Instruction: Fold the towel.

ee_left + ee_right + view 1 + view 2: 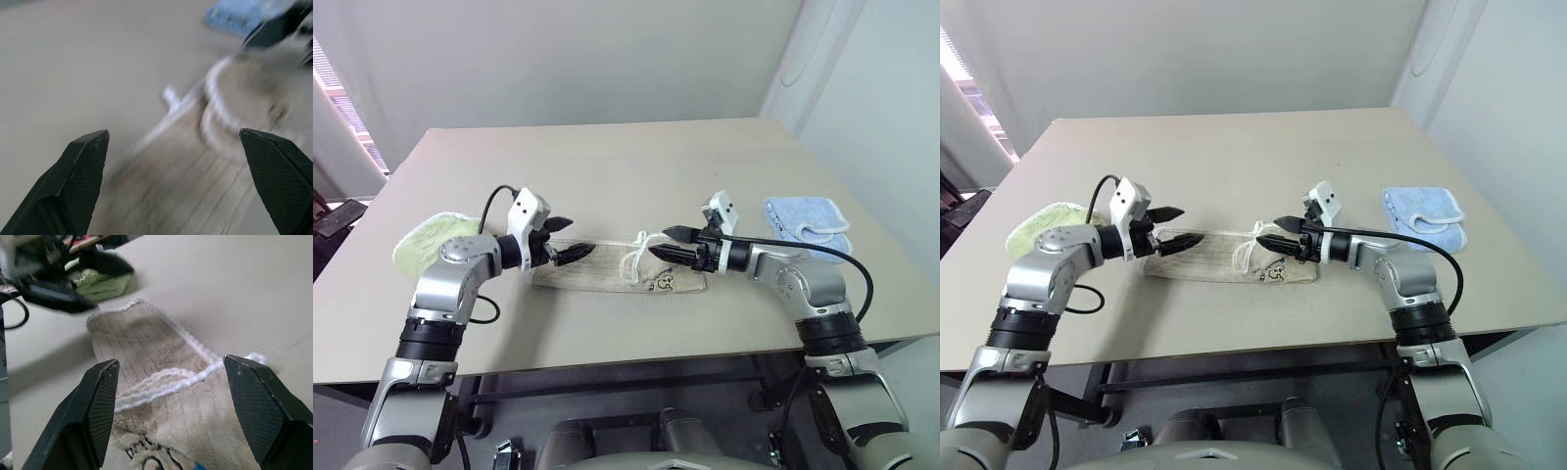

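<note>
The towel [607,271] is beige terry with white corded edging and a small dark printed mark. It lies folded into a long strip across the table's [626,166] near middle. My left gripper [578,238] hovers over the strip's left end, open, fingers [83,181] wide with nothing between them. My right gripper [660,242] hangs just above the strip's right end near the white loop, open and holding nothing. In the right wrist view the towel [146,342] stretches away under the spread fingers [259,406].
A fluffy light-green folded towel [426,240] lies at the table's left edge, behind my left arm. A light-blue folded towel with white trim [806,223] sits on the right. The table's front edge runs just below the beige strip.
</note>
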`<move>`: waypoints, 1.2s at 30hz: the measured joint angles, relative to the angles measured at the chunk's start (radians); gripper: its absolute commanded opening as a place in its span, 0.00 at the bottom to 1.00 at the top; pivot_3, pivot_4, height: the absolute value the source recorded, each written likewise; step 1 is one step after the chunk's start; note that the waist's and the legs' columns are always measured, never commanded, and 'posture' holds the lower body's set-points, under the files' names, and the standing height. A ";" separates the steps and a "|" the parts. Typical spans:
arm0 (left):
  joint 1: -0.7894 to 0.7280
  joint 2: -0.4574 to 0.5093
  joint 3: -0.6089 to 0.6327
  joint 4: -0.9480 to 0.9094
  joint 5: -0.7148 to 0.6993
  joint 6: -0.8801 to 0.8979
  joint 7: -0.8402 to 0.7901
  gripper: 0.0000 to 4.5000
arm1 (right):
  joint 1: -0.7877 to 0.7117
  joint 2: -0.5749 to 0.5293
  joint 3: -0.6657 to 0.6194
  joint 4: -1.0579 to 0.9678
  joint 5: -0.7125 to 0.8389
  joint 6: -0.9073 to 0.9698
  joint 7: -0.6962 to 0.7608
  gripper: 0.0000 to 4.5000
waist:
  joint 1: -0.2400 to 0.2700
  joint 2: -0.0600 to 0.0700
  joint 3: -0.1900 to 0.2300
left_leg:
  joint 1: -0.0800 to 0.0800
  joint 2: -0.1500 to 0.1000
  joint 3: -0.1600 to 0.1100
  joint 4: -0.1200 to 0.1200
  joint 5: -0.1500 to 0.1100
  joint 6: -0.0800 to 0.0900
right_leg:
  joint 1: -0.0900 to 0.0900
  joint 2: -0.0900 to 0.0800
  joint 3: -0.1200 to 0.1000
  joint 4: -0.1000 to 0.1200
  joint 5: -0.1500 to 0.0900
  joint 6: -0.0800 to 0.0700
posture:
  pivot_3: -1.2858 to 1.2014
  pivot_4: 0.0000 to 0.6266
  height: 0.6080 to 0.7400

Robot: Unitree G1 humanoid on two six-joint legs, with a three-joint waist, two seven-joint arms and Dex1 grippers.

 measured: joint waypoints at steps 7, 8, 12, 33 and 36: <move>-0.059 -0.095 -0.133 0.102 0.072 -0.119 -0.063 0.47 | 0.030 -0.036 -0.032 0.038 -0.001 -0.079 0.066 0.42 | 0.002 0.000 0.000 | 0.000 -0.001 0.000 0.000 0.000 0.000 | 0.000 0.000 0.000 0.000 0.000 0.000 | 0.52 0.00 0.92; -0.082 -0.118 -0.152 0.140 0.092 -0.145 -0.063 0.40 | 0.031 -0.038 -0.032 0.054 -0.011 -0.096 0.064 0.35 | 0.002 0.000 0.000 | 0.000 -0.001 0.000 0.001 0.000 0.000 | 0.001 0.000 0.000 0.000 0.000 0.000 | 0.52 0.00 0.92; -0.151 -0.203 -0.197 0.237 0.139 -0.233 -0.065 0.08 | 0.034 -0.042 -0.031 0.100 -0.036 -0.130 0.065 0.01 | 0.001 0.000 0.000 | 0.000 -0.001 0.000 0.001 0.000 0.000 | 0.001 0.000 0.001 0.000 0.000 0.000 | 0.52 0.00 0.92; -0.226 -0.314 -0.238 0.751 0.304 -0.500 -0.102 0.01 | -0.046 0.089 0.060 0.463 -0.266 -0.392 0.029 0.00 | -0.001 0.000 0.000 | 0.002 -0.001 0.000 0.002 0.000 0.000 | 0.002 0.001 0.001 0.002 0.000 0.000 | 0.52 0.00 0.92; -0.226 -0.317 -0.233 0.760 0.309 -0.515 -0.107 0.01 | -0.044 0.089 0.058 0.463 -0.276 -0.407 0.032 0.00 | -0.001 0.000 0.000 | 0.004 -0.001 0.000 0.002 0.000 0.000 | 0.003 0.001 0.001 0.003 0.000 0.000 | 0.52 0.00 0.92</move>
